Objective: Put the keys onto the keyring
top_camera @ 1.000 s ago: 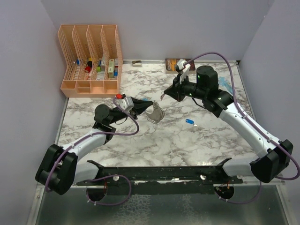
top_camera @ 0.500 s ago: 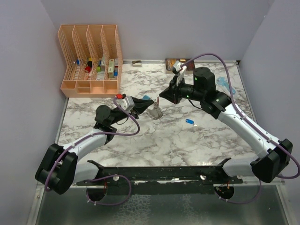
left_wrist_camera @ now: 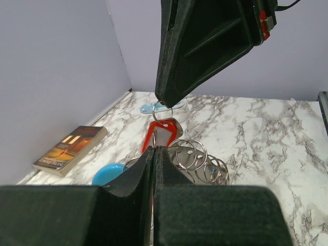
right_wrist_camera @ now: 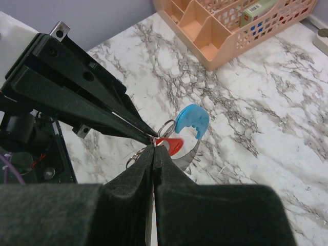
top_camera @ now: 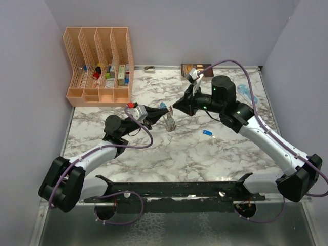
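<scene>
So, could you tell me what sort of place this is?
Likely a robot lab test cell, not a home: plain grey walls box in a marble-patterned table, with a peach desk organiser as a prop.

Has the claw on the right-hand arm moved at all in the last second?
Yes, a little. The right gripper has edged left, toward the orange file rack, and its top no longer covers the right end of the book.
</scene>
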Robot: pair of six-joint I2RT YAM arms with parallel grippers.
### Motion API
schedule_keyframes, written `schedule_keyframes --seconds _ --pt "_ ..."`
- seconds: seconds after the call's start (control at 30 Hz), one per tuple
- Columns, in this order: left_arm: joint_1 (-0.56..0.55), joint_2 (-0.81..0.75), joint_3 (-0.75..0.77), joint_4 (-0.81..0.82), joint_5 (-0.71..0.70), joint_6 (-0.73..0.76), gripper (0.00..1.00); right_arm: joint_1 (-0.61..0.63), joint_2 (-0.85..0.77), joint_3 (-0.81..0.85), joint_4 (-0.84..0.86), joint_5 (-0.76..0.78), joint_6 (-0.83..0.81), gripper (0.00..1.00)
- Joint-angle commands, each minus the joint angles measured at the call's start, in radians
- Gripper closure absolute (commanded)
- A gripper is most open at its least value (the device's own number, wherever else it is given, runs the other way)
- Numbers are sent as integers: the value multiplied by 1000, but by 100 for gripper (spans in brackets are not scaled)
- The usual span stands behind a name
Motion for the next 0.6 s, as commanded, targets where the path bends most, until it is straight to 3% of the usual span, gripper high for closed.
schedule_keyframes --seconds 0.0,0.57 --pt "-6 -5 30 57 -31 13 100 7 -42 -13 -9 32 10 99" --pt "-7 -5 38 58 -23 8 100 13 -23 -11 -19 26 11 99"
